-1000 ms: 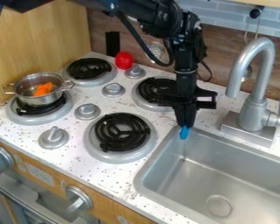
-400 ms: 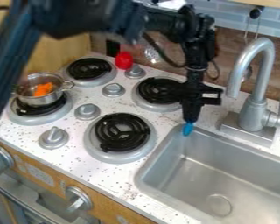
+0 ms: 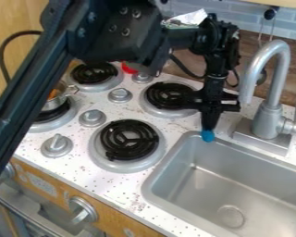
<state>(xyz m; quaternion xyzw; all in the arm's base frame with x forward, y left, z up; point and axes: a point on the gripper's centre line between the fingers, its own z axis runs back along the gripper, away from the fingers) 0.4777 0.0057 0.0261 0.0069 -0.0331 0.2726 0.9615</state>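
On the left, a shiny pot (image 3: 54, 103) with something orange (image 3: 52, 94) in it sits on a burner (image 3: 49, 124), partly behind the black arm (image 3: 33, 69). Behind it is another black burner (image 3: 94, 73). Small gray knobs stand on the white, dotted table (image 3: 107, 185). A bit of a red thing (image 3: 129, 68) peeks out past the arm. Then come two more burners, one near the front (image 3: 129, 140) and one farther back (image 3: 168, 96). Next, the gripper (image 3: 208, 130) hangs straight down, its jaws pinching a small blue thing (image 3: 208, 136). The blue thing is at the back edge of the sink (image 3: 228, 178), near its left corner. On the right, a tall gray faucet (image 3: 273, 95) bends over behind the sink.
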